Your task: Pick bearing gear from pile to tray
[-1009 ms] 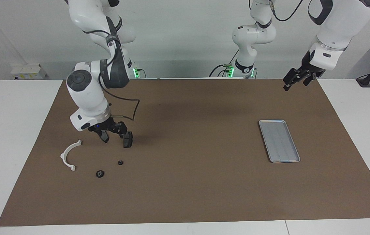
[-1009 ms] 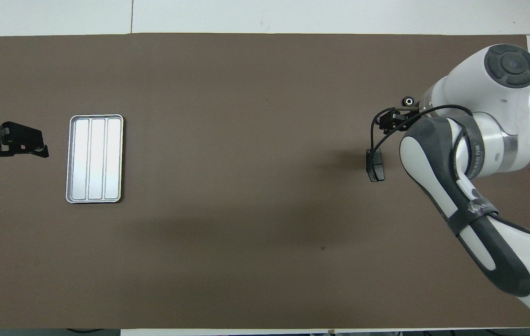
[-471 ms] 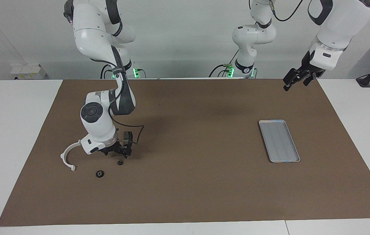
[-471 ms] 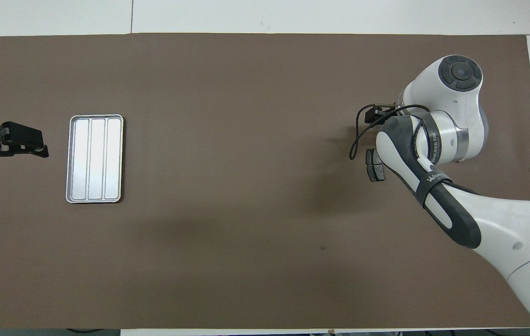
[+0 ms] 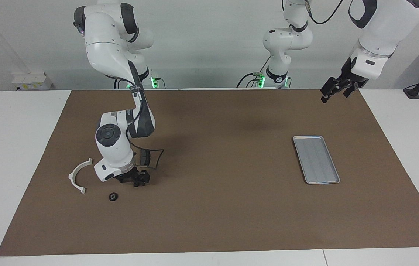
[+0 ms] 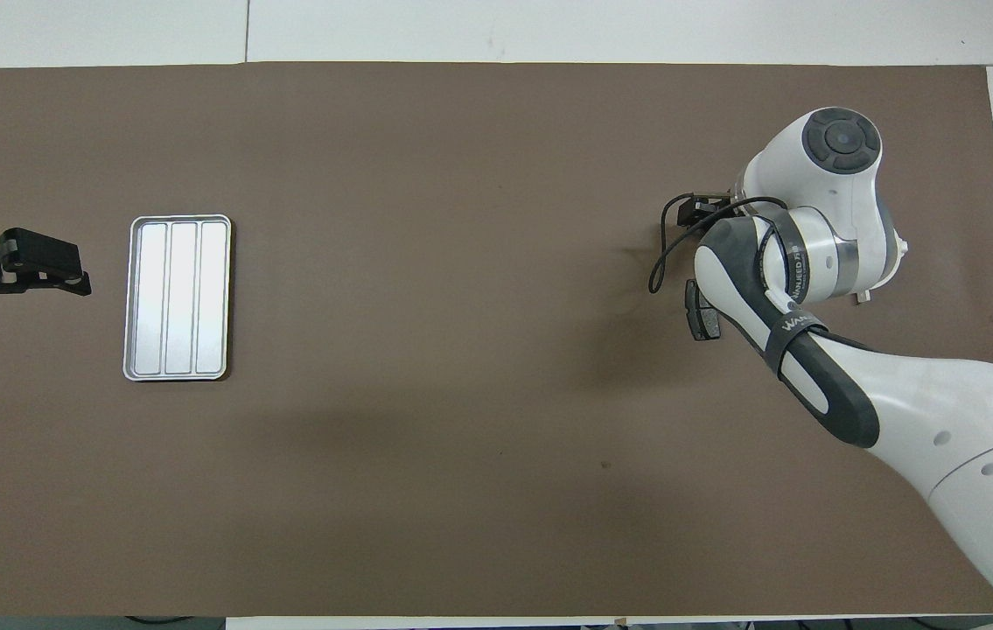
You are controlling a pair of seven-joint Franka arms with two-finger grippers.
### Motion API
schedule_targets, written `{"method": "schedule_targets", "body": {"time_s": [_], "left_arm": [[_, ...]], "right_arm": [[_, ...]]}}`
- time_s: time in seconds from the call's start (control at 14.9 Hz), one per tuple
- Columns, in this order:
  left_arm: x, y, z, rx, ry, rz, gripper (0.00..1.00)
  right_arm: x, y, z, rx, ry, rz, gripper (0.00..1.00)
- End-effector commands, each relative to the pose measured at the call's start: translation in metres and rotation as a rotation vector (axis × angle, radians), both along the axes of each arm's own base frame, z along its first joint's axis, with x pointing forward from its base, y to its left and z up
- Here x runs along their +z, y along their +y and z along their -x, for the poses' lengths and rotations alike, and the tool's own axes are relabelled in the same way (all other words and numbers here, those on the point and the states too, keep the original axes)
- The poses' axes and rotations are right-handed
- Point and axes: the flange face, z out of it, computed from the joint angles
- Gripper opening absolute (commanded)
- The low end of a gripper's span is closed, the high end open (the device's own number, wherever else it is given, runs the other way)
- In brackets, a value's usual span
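Brown mat covers counter. Right gripper, jaws spread, low over small black round gear, hidden beneath; centre before closing. Flat silver metal tray well apart. Left gripper waits, jaws open.

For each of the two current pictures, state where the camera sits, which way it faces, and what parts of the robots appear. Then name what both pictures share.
Facing view: high across the table, looking toward the robots; both arms and bases show, right gripper low among the small parts, left gripper waiting raised.
Overhead view: above the robots' end, looking steeply down; the right arm and left gripper show.
Shared: the tray, one brake pad, brown mat.
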Motion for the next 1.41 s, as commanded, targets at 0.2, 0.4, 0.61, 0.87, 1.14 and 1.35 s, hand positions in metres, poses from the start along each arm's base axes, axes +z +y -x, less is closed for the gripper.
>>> {"method": "schedule_targets", "body": {"time_s": [0.2, 0.4, 0.61, 0.87, 1.14, 1.35], "left_arm": [[0.002, 0.002, 0.007, 0.002, 0.009, 0.009, 1.00], [0.002, 0.002, 0.006, 0.002, 0.008, 0.009, 1.00], [0.002, 0.002, 0.007, 0.002, 0.009, 0.009, 1.00], [0.002, 0.002, 0.007, 0.002, 0.009, 0.009, 1.00], [0.002, 0.002, 0.007, 0.002, 0.009, 0.009, 1.00], [0.002, 0.002, 0.007, 0.002, 0.009, 0.009, 1.00]], "right_arm": [[0.002, 0.001, -0.004, -0.060, 0.017, 0.005, 0.86], [-0.003, 0.000, -0.001, -0.069, 0.032, 0.008, 0.67], [-0.005, 0.002, 0.002, -0.094, 0.055, -0.014, 0.48], [-0.005, 0.001, 0.002, -0.096, 0.057, -0.016, 0.00], [-0.004, 0.001, 0.002, -0.096, 0.056, -0.016, 0.00], [0.011, 0.000, -0.003, -0.085, 0.069, 0.001, 0.00]]}}
